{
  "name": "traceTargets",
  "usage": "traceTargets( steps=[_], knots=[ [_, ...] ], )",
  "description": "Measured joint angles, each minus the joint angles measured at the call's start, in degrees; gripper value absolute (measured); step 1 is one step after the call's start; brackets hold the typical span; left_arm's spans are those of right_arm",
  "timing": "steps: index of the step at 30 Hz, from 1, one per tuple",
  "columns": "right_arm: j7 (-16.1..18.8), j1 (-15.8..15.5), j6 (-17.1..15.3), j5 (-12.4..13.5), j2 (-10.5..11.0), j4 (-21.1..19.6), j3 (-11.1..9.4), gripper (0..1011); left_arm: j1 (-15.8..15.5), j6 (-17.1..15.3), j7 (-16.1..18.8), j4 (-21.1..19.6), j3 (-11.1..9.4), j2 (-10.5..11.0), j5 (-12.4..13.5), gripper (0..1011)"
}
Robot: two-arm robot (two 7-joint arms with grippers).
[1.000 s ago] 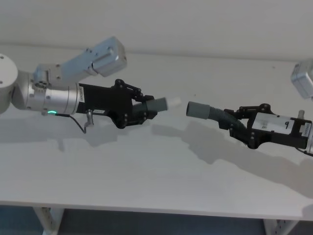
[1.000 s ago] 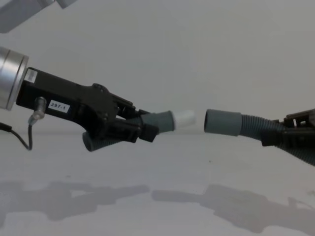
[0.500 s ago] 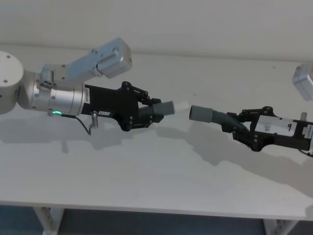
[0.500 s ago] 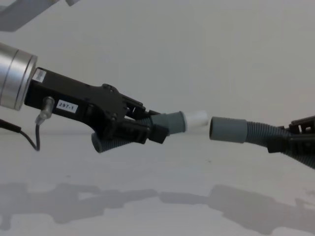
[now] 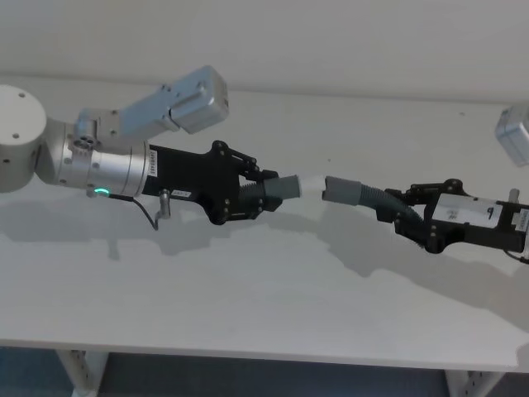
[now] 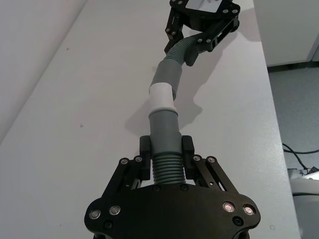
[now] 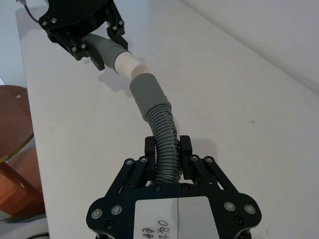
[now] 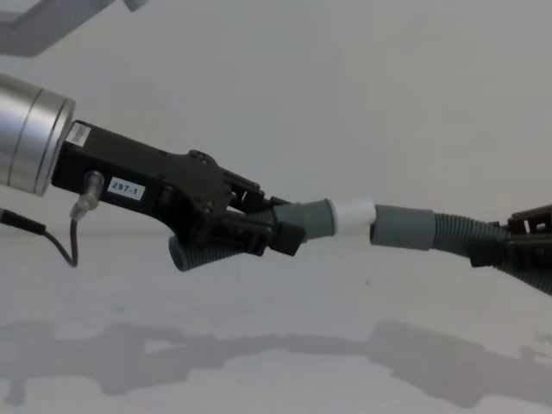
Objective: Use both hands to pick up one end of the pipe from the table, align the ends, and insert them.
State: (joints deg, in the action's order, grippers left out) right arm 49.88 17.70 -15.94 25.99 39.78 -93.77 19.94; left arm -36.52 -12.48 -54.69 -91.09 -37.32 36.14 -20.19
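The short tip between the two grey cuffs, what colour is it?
White tip, shown best in the left wrist view.

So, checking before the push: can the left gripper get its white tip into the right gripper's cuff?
Probably yes. The left gripper holds the white tip at the mouth of the cuff in the right gripper, nothing between; they meet at a slight bend, straightening may help.

We see a plain matte white flat table (image 5: 248,306) on pale metal legs (image 5: 78,365). Soft grey shadows (image 8: 129,349) cross its top, and a tiny dark speck (image 6: 81,125) marks it.
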Motion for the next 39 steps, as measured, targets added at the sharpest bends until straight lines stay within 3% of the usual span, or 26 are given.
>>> traceTargets(
  steps=[9, 25, 39],
  knots=[
    [-0.14, 0.57, -0.37, 0.85, 0.0, 0.88, 0.18, 278, -0.27, -0.77, 1.09, 0.02, -0.43, 0.12, 0.1, 354],
    [0.03, 1.46, -0.62, 1.89, 0.45, 2.06, 0.84, 278, -0.68, -2.75, 6.04, 0.16, -0.71, 0.41, 1.87, 354],
    [0.13, 2.12, -1.06, 2.36, 0.79, 2.64, 1.57, 276, -0.92, -3.22, 7.63, 0.58, -1.05, 0.28, 2.17, 354]
  ],
)
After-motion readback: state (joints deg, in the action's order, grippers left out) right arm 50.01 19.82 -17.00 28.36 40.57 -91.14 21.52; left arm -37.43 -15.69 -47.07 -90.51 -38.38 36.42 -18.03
